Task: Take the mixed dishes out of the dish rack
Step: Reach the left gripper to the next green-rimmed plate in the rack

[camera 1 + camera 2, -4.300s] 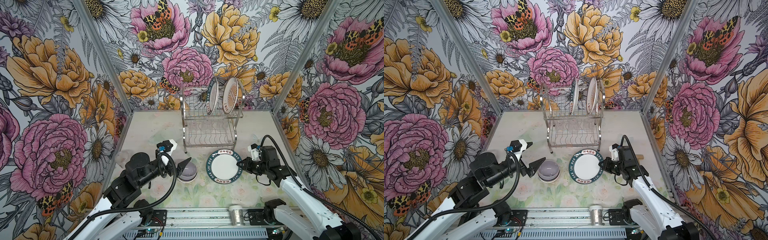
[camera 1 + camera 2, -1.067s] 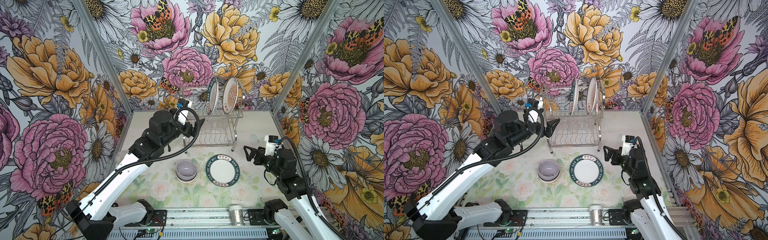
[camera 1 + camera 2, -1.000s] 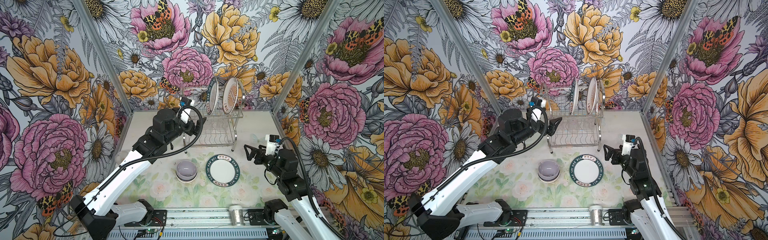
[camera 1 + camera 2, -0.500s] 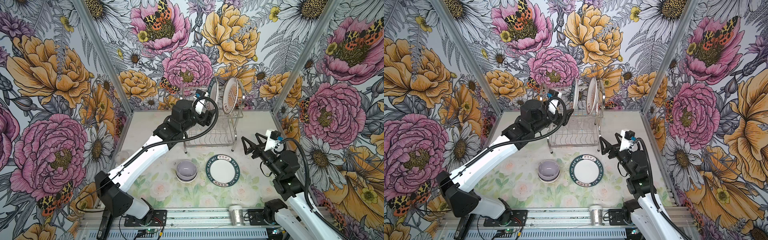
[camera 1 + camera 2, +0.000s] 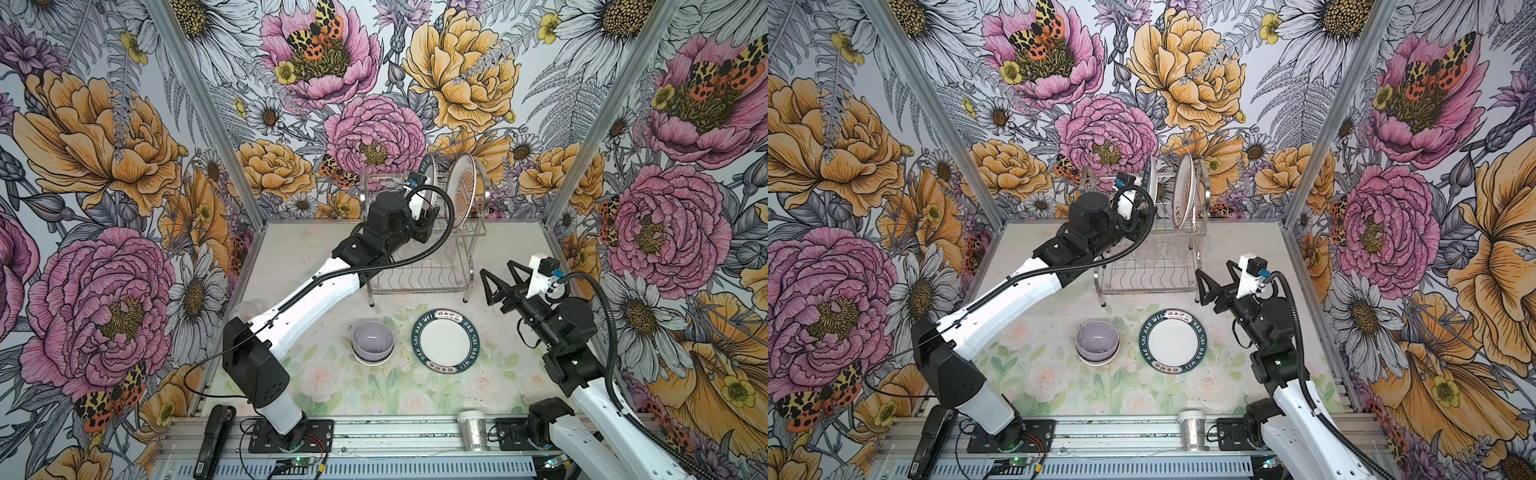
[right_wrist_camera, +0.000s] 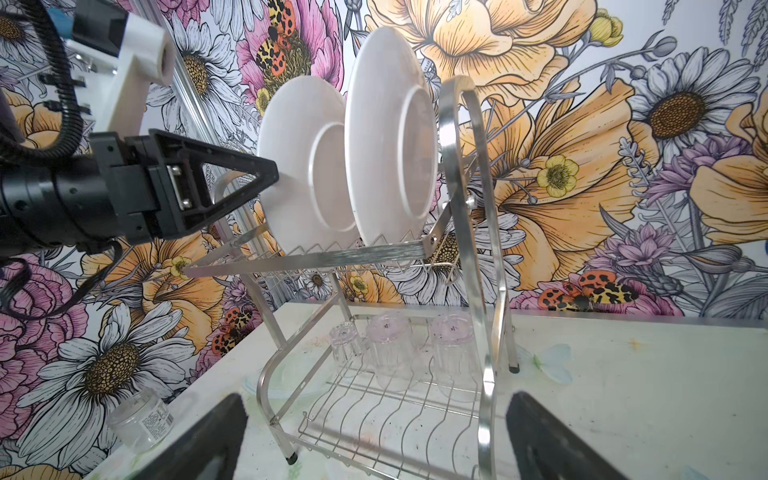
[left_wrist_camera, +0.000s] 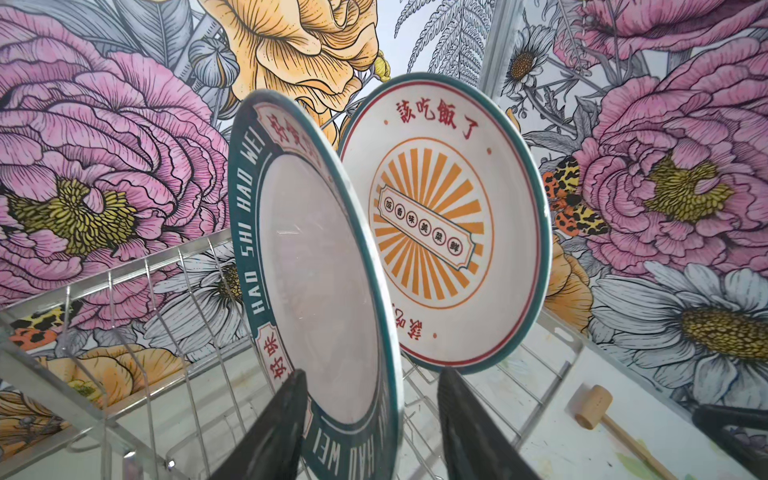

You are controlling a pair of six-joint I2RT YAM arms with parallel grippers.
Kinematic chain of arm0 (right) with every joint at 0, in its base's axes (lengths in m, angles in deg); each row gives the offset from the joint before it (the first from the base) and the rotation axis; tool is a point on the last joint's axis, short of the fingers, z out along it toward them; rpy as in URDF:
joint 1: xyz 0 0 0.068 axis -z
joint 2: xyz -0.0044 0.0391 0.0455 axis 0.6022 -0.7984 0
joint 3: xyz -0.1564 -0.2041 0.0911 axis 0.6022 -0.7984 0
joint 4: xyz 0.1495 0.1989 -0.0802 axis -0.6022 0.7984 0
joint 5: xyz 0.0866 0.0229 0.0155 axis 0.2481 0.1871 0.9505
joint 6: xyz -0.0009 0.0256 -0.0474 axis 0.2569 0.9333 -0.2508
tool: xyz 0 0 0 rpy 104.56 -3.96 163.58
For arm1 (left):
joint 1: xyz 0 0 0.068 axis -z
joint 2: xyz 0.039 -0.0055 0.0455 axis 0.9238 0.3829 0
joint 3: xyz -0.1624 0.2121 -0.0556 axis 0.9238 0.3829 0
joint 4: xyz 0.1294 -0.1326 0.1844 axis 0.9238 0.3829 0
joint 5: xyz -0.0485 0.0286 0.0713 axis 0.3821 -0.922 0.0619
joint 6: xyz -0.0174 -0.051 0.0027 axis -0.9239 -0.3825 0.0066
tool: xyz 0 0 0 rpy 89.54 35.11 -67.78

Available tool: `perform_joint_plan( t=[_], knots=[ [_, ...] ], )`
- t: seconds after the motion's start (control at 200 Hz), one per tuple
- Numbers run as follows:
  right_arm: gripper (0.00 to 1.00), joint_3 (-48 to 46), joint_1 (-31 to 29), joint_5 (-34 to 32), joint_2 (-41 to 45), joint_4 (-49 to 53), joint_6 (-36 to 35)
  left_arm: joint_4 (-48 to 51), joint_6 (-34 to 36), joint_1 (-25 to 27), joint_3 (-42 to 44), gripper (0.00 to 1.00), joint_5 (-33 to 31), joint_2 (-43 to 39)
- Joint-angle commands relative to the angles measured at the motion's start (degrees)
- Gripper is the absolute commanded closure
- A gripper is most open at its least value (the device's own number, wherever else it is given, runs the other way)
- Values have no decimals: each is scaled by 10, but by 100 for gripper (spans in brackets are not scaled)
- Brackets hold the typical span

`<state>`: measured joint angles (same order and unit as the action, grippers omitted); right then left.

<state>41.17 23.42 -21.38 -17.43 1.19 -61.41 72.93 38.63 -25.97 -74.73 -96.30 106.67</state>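
1. Left wrist view is showing the left gripper (image 7: 372, 386) reaching into the top tier of the dish rack (image 7: 124, 270). Its fingers are straddling the lower edge of the upright green-rimmed plate (image 7: 316, 266). One is lying across the lettered face and the other is sitting behind with a sliver of gap showing, so they are bracketing the plate, not yet clamping it.
2. That plate is standing on edge in the rack's top-tier slots. The sunburst plate (image 7: 432, 224) is standing a few slots along, nearer the rack's right arch and apart from it.
3. Three clear glasses (image 6: 390, 349) are sitting upside down in a row along the back of the rack's lower tier.
4. In both top views the right gripper (image 5: 496, 268) is hovering just off the rack's front right corner, with its fingers spread wide and holding nothing.
5. On the table (image 5: 316, 257) in front of the rack, the lavender bowl (image 5: 372, 343) and the second green-rimmed plate (image 5: 445, 345) are resting side by side, near each other but apart.
6. A silver cup (image 5: 473, 430) is sitting well in front of the rack on the metal rail, and a wooden mallet (image 7: 594, 409) is lying on the table off the rack's right side.
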Motion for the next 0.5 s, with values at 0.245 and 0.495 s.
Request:
perform_joint_plan(
  t=[0.245, 0.495],
  knots=[
    [0, 12, -4, -22, 16, 14, -10, -35, -28, 13, -16, 63, -49, 0],
    [0, 11, -3, -21, 4, 10, -9, -34, -31, 17, -18, 63, -49, 6]
  ],
)
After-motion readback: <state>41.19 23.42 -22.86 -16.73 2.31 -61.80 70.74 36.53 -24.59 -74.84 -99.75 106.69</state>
